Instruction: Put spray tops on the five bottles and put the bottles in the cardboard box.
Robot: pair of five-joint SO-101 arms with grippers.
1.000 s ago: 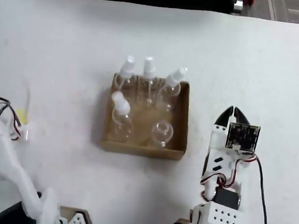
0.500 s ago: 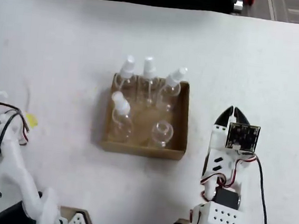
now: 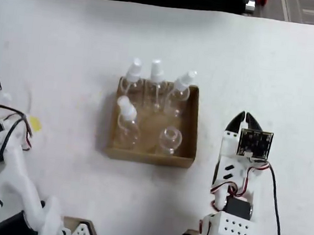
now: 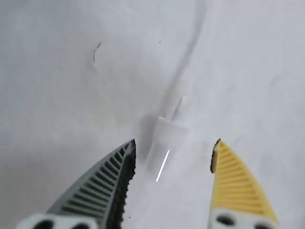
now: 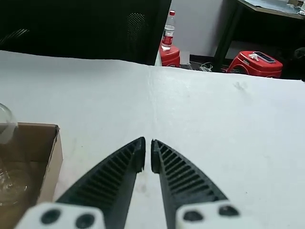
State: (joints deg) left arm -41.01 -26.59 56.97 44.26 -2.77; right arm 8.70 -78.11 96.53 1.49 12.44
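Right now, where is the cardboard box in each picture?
High view: cardboard box in the middle of the table, bottles inside.
Right wrist view: its brown corner near the right gripper, jaws shut.
Left wrist view: left gripper, jaws open either side of a loose spray top on the table.
Shared landmark: the white table.

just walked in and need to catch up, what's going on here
The left gripper hangs open over a loose spray top lying on the table, not yet gripped. The cardboard box holds four capped bottles and one uncapped bottle at its near right corner. The right gripper rests shut beside the box.
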